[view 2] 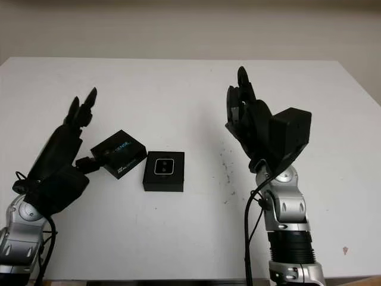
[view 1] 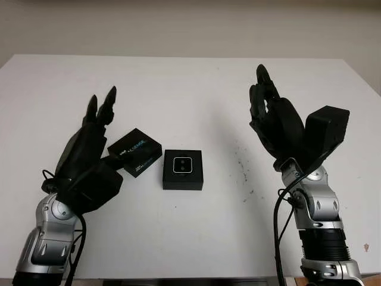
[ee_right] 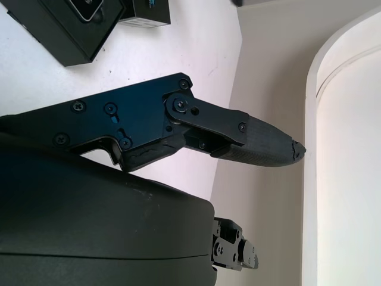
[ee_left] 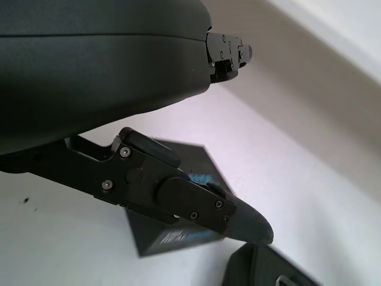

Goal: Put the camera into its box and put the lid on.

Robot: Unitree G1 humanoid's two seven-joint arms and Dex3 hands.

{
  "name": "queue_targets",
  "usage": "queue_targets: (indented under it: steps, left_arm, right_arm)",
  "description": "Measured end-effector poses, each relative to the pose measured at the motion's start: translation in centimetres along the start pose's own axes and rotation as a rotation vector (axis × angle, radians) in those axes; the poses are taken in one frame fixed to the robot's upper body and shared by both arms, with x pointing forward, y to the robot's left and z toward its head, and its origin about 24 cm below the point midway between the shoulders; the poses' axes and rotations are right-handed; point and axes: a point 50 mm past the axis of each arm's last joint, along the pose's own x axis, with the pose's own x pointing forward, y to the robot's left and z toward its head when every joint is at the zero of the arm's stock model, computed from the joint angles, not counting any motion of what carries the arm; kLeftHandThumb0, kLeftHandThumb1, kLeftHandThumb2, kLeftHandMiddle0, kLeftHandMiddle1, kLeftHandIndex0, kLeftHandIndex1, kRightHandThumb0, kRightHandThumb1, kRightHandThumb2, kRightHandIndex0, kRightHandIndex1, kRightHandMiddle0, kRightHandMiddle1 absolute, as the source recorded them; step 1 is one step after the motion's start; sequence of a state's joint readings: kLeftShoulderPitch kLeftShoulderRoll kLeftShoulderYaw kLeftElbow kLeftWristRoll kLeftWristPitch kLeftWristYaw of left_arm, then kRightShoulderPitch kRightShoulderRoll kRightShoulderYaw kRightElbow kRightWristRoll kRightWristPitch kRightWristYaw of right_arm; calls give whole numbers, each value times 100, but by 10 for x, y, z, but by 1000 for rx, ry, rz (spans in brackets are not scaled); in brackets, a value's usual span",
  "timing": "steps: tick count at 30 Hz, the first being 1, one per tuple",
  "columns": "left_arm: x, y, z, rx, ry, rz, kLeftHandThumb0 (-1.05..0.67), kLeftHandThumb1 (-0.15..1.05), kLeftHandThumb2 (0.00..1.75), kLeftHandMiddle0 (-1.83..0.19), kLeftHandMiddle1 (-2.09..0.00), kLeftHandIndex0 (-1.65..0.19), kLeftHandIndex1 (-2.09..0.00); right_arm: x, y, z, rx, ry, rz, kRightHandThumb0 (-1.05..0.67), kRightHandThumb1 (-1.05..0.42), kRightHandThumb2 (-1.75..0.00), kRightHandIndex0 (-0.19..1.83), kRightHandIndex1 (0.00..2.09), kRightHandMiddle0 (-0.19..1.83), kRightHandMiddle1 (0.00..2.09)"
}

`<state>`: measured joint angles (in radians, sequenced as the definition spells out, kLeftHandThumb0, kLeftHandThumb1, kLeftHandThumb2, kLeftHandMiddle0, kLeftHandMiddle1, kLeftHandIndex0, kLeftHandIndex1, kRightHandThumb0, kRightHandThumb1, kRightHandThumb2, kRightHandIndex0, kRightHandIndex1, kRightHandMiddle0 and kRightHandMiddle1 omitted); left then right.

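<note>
The left wrist view is showing printed lettering on the lid [ee_left: 178, 196], detail the head views barely resolve. The box [view 1: 183, 170] is sitting open on the white bench [view 1: 196, 238] with the camera [view 1: 181, 165] lying inside it, lens side up. The lid is lying just beside the box, on its left, tilted askew. The left hand [view 1: 89, 149] is hovering released beside the lid, holding nothing. The right hand [view 1: 277, 122] is standing raised and released, well apart from the box.
</note>
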<state>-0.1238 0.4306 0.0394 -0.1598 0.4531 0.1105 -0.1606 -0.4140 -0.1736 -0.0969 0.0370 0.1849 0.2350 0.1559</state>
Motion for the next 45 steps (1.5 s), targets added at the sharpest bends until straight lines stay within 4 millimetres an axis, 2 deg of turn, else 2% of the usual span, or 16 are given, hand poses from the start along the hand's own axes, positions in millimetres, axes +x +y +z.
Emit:
queue_targets:
  steps: [3,11,17,31,37,45]
  left_arm:
    - [0,-3,0,26,5,-52,-85,94,5,17,-4,19,-3]
    - [8,-10,6,111,1,-133,-77,90,5,13,-6,12,-7]
    - [13,-18,2,236,16,-127,-68,90,5,11,-6,8,-7]
    - [29,-31,-7,320,3,-95,-58,92,6,9,-6,5,-6]
    - [35,-32,-8,270,8,-109,-61,93,6,6,-7,4,-6]
    - [39,-30,-8,150,1,-140,-55,89,5,1,-7,-2,-8]
  right_arm:
    - [0,1,0,5,-2,-6,-72,-105,-72,-19,0,-19,0]
    - [0,1,0,8,-4,-12,-70,-105,-72,-19,0,-19,0]
    - [0,1,0,9,-5,-12,-68,-105,-72,-19,0,-19,0]
    - [0,4,-1,-9,0,5,-69,-105,-73,-19,0,-19,0]
    - [-1,4,-2,-11,3,6,-69,-105,-72,-19,0,-19,0]
    - [-1,4,-2,-12,4,7,-68,-105,-72,-19,0,-19,0]
